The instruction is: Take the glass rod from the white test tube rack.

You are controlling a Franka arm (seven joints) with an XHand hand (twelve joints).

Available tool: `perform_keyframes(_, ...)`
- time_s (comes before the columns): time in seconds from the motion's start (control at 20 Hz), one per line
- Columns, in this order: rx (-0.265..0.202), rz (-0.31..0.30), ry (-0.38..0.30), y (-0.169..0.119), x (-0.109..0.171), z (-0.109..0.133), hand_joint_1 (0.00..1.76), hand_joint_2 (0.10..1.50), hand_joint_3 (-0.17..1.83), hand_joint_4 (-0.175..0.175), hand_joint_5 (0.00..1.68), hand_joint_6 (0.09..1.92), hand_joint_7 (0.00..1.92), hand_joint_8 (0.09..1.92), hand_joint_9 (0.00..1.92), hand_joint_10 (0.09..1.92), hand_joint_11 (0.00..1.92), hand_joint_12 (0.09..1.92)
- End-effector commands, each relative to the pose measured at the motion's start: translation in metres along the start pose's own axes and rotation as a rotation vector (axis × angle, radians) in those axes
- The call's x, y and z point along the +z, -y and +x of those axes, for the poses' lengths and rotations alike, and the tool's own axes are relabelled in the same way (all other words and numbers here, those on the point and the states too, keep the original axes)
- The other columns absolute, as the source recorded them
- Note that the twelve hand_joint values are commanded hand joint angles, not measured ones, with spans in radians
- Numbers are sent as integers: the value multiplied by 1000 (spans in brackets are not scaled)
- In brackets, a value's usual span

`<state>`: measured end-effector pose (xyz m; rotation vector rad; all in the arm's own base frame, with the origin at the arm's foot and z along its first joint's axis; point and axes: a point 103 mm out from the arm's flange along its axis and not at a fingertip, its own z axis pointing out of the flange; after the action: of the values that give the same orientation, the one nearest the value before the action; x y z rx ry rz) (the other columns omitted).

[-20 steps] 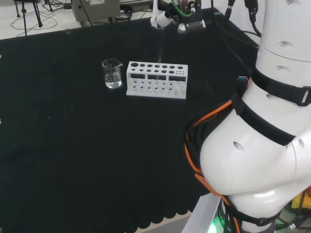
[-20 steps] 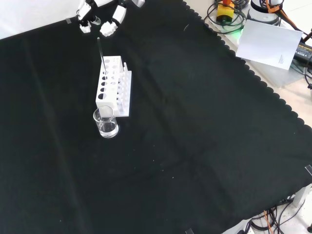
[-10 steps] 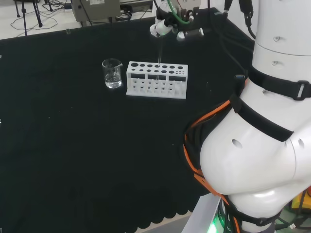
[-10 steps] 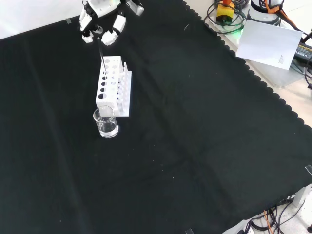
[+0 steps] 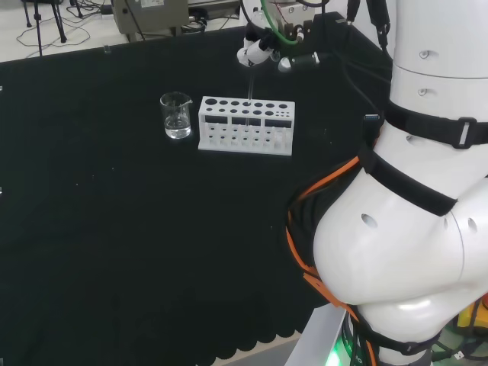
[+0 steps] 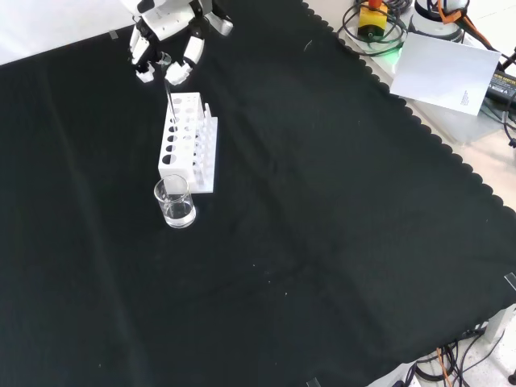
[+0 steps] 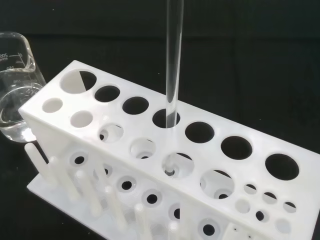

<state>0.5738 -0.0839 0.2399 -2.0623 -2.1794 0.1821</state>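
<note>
The white test tube rack point(image 5: 245, 126) point(image 6: 185, 145) point(image 7: 150, 150) stands on the black cloth. The clear glass rod point(image 5: 249, 85) point(image 6: 168, 95) point(image 7: 172, 75) stands upright in one of the rack's middle holes. Its lower end rests in the rack's lower plate, seen in the wrist view. The hand point(image 5: 267, 47) point(image 6: 165, 14) hovers over the rod's upper end. White fingertips point(image 6: 177, 74) hang on either side of the rod's top, still spread apart. I see no contact between them and the rod.
A small glass beaker point(image 5: 176, 116) point(image 6: 175, 203) point(image 7: 15, 95) holding a little clear liquid stands close to one end of the rack. The arm's big white links point(image 5: 412, 213) take up the right of the head view. The cloth's scalloped edge point(image 6: 419, 121) runs along the front view's right.
The hand has come down closer to the rack, so its fingertips now flank the rod's top. The rod, rack and beaker have not moved.
</note>
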Motion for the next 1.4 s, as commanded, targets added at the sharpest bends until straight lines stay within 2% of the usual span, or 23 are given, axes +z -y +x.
perform_keyframes(0.05,-6,-10,-5,0,1,-1,764,942,519,-175,578,1001,908,1078,1414,962,859,1302)
perform_keyframes(0.35,-20,-39,-3,3,-2,4,874,907,576,-175,638,977,948,1058,1534,901,964,1250)
perform_keyframes(0.75,-48,-80,0,3,-5,19,1014,862,670,-175,714,953,1014,1043,1589,874,1060,1208)
perform_keyframes(0.9,-59,-93,-13,2,-6,25,1089,1088,245,-175,783,1223,1046,1055,1593,890,1100,1187)
perform_keyframes(1.0,-64,-101,-18,2,-6,28,1187,1140,101,-175,756,1195,1015,1159,1590,903,1120,1175)
perform_keyframes(1.4,-67,-138,-23,4,-10,31,1247,1158,8,-175,781,1107,1016,1194,1625,896,1272,1057)
